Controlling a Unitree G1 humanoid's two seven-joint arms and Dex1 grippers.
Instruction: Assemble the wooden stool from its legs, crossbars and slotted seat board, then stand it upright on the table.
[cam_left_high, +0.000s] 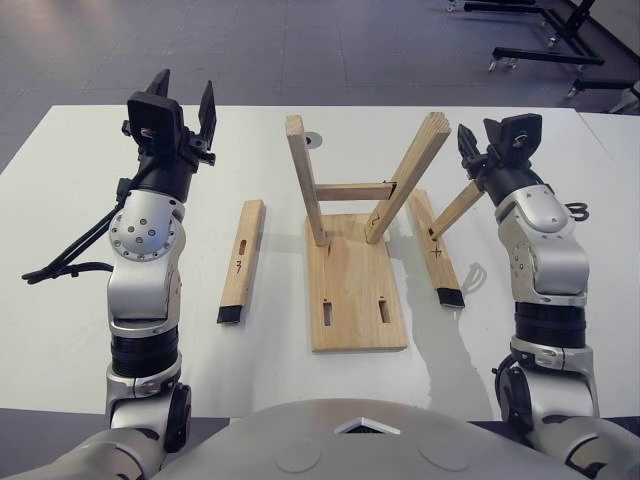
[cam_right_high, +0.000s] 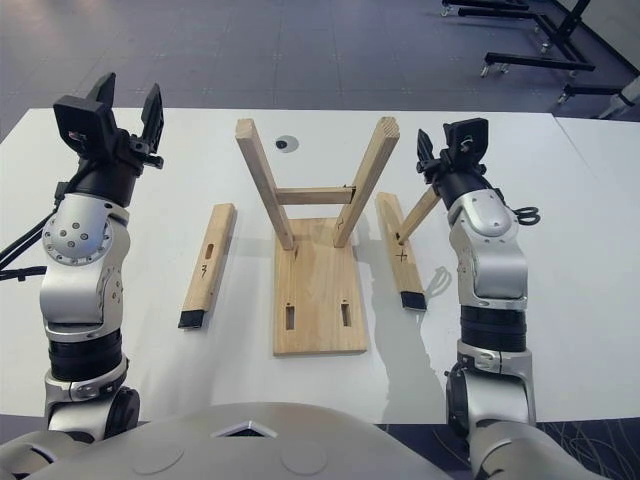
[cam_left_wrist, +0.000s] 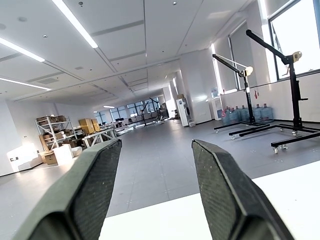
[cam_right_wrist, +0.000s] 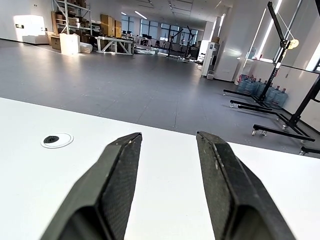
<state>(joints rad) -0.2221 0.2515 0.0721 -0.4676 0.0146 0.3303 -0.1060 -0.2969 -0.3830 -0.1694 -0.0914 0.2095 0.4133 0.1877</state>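
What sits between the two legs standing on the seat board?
A single wooden crossbar runs roughly level from the left leg to the right leg, above the seat board. Both eye views show it.

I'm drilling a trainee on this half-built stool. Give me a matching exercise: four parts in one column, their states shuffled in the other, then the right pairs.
Parts:
1 seat board
2 left loose leg
3 upper crossbar
4 right crossbar

States:
a joins the two standing legs
b lies alone on the table
c slants up from a lying leg
d lies flat, bearing two legs

Pairs: 1-d, 2-b, 3-a, 4-c
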